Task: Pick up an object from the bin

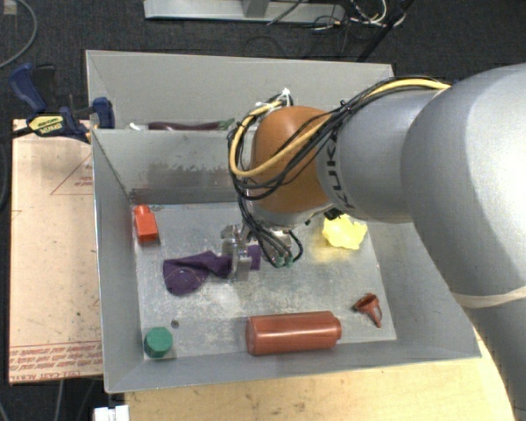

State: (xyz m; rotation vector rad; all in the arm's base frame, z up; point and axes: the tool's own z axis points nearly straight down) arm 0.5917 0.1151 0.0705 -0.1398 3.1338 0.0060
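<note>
Reaching into the bin (114,235), my jaws sit at the right end of the purple floppy thing (188,274); clenched or released, I cannot tell.

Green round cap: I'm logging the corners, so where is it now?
The small green round cap sits in the lower-left corner of the grey metal bin in the camera view, left of the long reddish-brown cylinder and below the limp purple piece.
</note>
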